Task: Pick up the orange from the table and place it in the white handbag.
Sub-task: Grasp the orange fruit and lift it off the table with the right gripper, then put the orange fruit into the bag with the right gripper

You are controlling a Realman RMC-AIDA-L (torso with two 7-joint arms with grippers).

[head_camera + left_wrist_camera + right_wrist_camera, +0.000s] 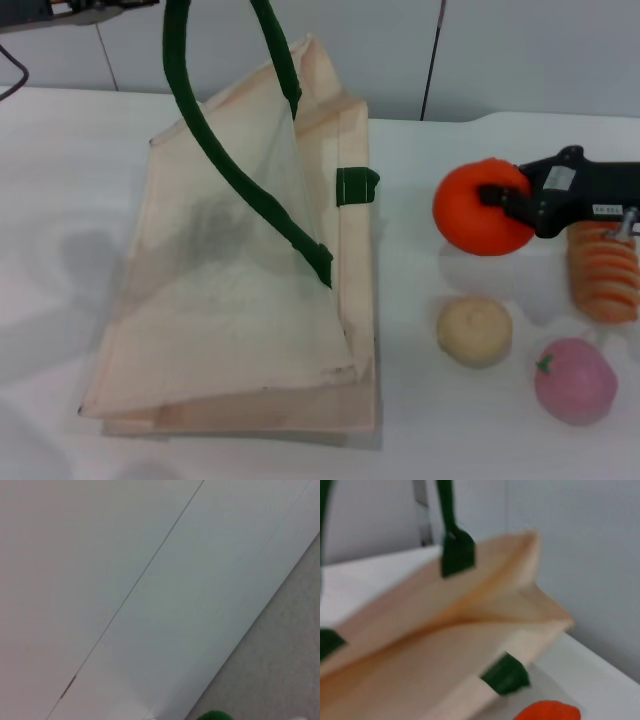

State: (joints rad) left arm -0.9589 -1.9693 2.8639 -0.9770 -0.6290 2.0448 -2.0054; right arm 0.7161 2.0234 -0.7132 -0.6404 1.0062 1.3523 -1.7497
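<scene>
My right gripper (497,203) is shut on the orange (478,212) and holds it a little above the table (60,200), just right of the white handbag (240,300). The orange's top edge also shows in the right wrist view (547,711), close to the handbag's open mouth (445,645). The handbag's upper side is pulled up by its dark green handle (215,130), which runs out of the head view's top edge. My left gripper is out of view. A bit of green (215,715) shows at the edge of the left wrist view.
A striped orange-and-cream ridged item (603,270) lies under my right arm. A cream round fruit (474,331) and a pink round fruit (575,381) lie at the front right. A grey wall (500,50) stands behind the table.
</scene>
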